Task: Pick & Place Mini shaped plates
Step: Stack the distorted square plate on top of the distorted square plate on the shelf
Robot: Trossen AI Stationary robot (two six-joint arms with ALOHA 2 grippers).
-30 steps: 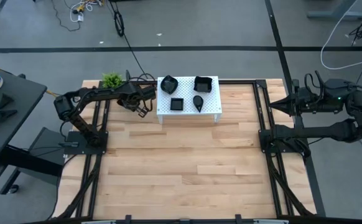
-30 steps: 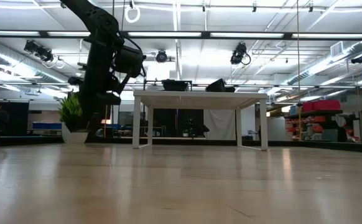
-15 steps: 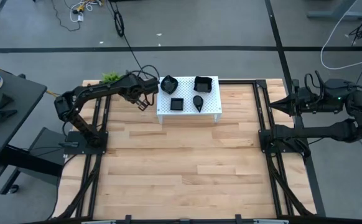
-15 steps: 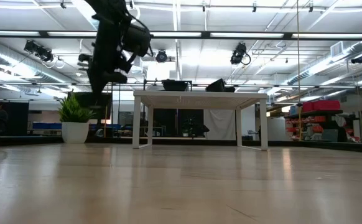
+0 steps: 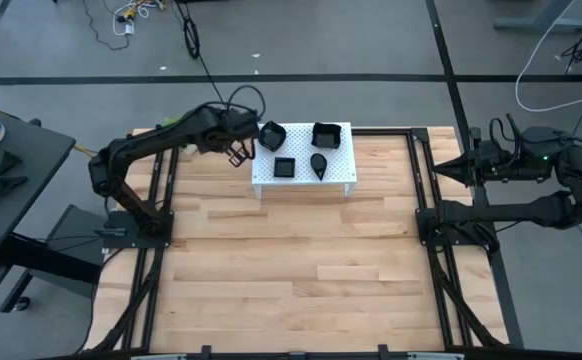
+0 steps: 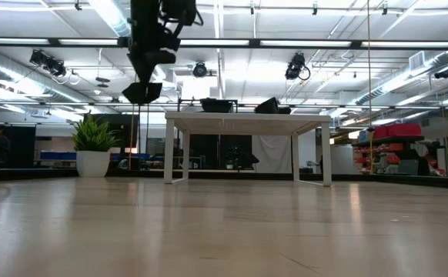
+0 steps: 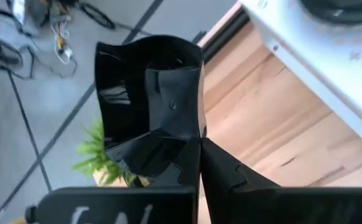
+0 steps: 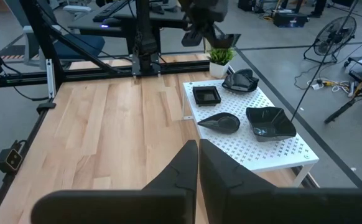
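Jaws of the left gripper (image 5: pixel 239 150) grip a glossy black square mini plate (image 7: pixel 148 102), raised at the upper left of the high view, beside the white perforated stand (image 5: pixel 343 172).
Four more small glossy black dishes (image 5: pixel 317 164) sit on that stand on the wooden bench (image 5: pixel 291 270); the right gripper (image 5: pixel 449 167) waits at right, jaws together.

I see the pale wooden plank table (image 5: pixel 291 260) carrying a white perforated stand (image 5: pixel 341 170) at its far edge, and just left of that stand a small green potted plant (image 6: pixel 93 146).
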